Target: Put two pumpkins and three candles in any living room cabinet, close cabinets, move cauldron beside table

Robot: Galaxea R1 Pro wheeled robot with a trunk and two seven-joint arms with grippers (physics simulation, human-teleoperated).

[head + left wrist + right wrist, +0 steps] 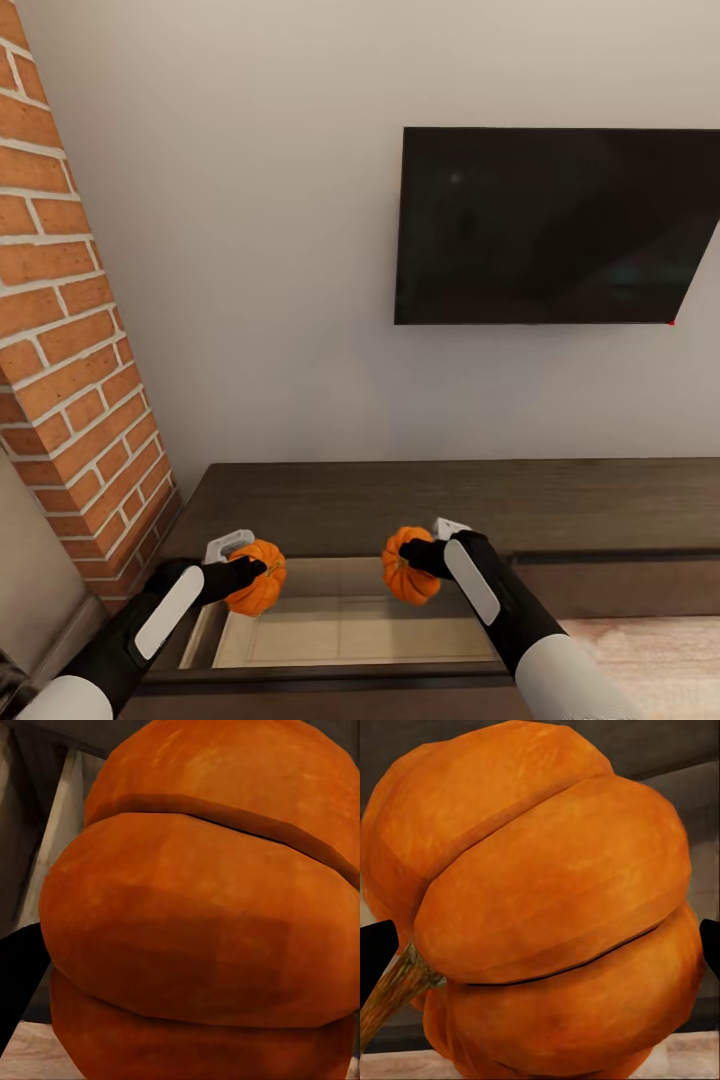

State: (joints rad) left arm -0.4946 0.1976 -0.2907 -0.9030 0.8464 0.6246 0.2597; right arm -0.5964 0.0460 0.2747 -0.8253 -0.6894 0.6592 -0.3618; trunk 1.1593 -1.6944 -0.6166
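Observation:
I face the dark brown cabinet (560, 500), whose top drawer (350, 630) stands pulled out, showing a pale beige inside. My left gripper (255, 575) is shut on one orange pumpkin (258, 590) (202, 907), held over the drawer's left end. Over the drawer's right half, the right gripper (412, 560) is shut on the other pumpkin (408, 578) (547, 907), its brown stem showing in the right wrist view. Both pumpkins hang above the open drawer. Candles, cauldron and table are out of view.
A black television (555, 225) hangs on the pale wall above the cabinet. A red brick column (70, 330) stands at the left, close to my left arm. Light wooden floor (650, 660) shows at the lower right.

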